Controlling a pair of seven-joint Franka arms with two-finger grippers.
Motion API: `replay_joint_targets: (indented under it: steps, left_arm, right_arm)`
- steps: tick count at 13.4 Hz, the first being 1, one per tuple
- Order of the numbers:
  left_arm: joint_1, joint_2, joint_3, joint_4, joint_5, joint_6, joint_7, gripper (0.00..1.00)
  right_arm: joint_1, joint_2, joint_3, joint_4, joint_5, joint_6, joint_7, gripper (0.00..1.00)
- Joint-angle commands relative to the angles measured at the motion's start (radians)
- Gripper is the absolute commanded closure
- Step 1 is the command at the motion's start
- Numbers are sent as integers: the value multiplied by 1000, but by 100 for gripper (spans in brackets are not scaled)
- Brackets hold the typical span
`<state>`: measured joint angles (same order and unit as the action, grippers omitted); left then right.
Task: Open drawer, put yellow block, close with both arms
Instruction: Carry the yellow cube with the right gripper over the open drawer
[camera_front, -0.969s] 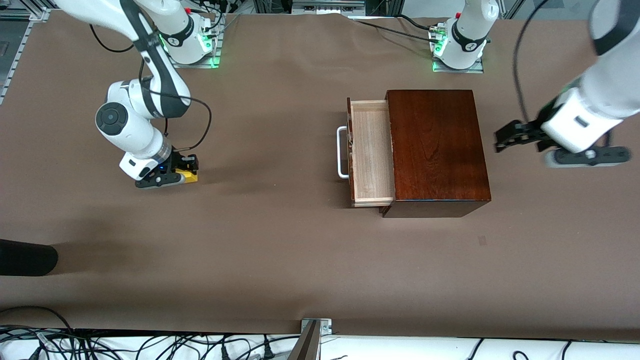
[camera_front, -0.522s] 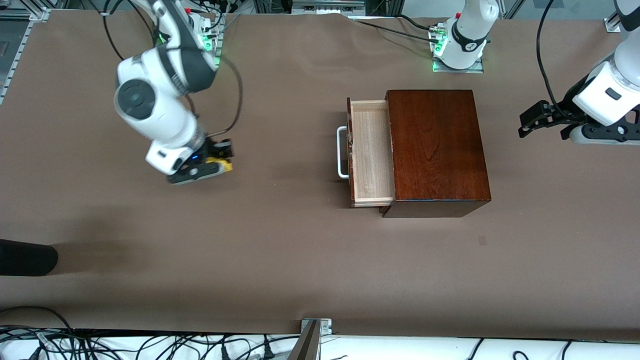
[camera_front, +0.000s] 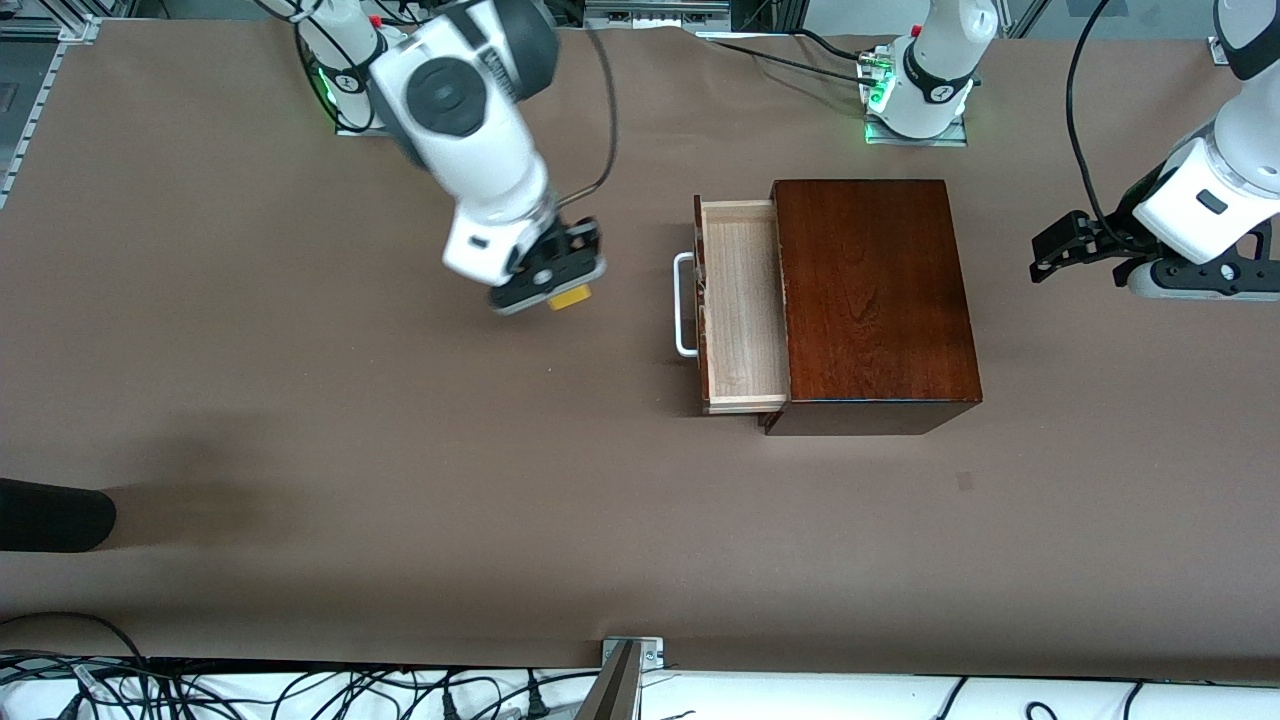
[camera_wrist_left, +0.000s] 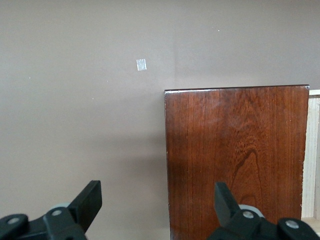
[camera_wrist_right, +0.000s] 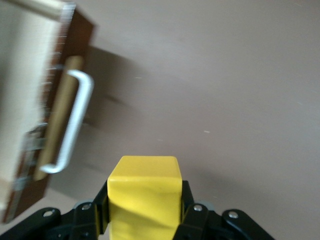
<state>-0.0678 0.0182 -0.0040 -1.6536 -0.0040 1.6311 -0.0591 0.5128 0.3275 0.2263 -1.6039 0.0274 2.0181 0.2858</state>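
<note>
The right hand is up in the air over the bare brown bench, a short way before the front of the drawer, on the side toward the right arm's end. It is clenched on the yellow block; in the right wrist view the block sits squeezed between the two black fingers, with its top face and one side face free. The drawer is pulled out from the dark-brown wooden box, so that its pale-wood tray lies open to above, and nothing is seen inside it. Its white bar handle points toward the right arm's end of the bench; the right wrist view shows this handle and the reddish-brown front near the held block, but not touching it. The left hand hangs over the bench at the left arm's end, well apart from the box, and the arm waits there. Its fingers are spread wide in the left wrist view, with nothing between them, and the top of the box is seen under them. A small pale mark lies on the bench nearer to the front camera than the box. A dark rounded object shows at the edge of the front view, at the right arm's end.
</note>
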Motion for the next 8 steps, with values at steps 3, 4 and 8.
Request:
replay_joint_targets:
  steps: [3, 4, 8]
  left_arm:
    - [-4, -11, -1, -3, 4, -7, 18, 0]
    - [-4, -11, -2, -3, 4, -7, 18, 0]
    - [-6, -9, -2, -3, 4, -7, 18, 0]
  right_arm:
    - [238, 192, -9, 321, -173, -113, -75, 99]
    - [274, 240, -10, 384, -213, -125, -150, 99]
    - [357, 375, -12, 525, -309, -116, -362, 99]
